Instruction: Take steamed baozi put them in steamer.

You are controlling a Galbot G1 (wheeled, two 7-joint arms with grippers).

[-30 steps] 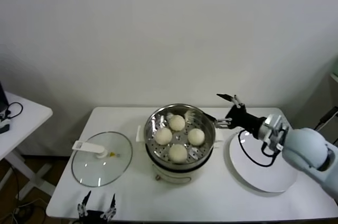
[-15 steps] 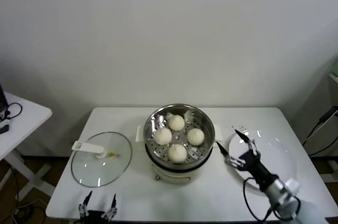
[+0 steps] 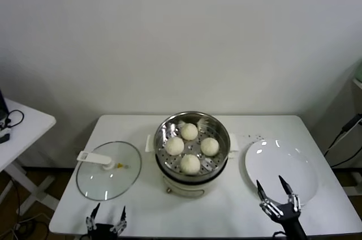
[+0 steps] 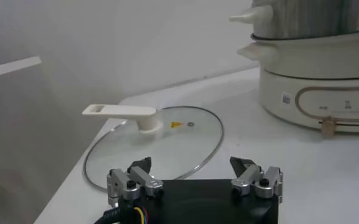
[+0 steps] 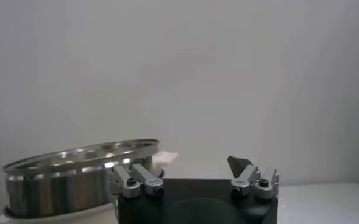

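With all four cream-white, dome-shaped steamed baozi [image 3: 191, 147] already sitting on the perforated floor of the round, shiny stainless-steel steamer [image 3: 193, 121], the loading step of the task looks finished, and no bun remains outside the basket. The steamer rests on its cream-white electric pot base near the middle of the white counter [image 3: 141, 211]. At the near right edge of the counter, the robot's right end effector [image 3: 278, 197] hangs well above the rim of the flat white plate [image 3: 294, 166], its fingers spread wide apart and holding nothing. The left end effector [image 3: 105, 221] is parked at the near left edge, its fingers likewise apart and empty, just in front of the round glass lid with a white handle [image 3: 107, 169]. The plate, to the right of the steamer, lies bare. Judging from this layout, nothing further needs to be carried; a sensible next move would be simply to leave both arms clear of the pot, or, if covering were wanted, to bring the left arm to the lid's handle. Nothing blocks the open top of the steamer, and the lid lies well apart from it to the left. A second white table [image 3: 22, 132] with a dark cable stands off to the far left.
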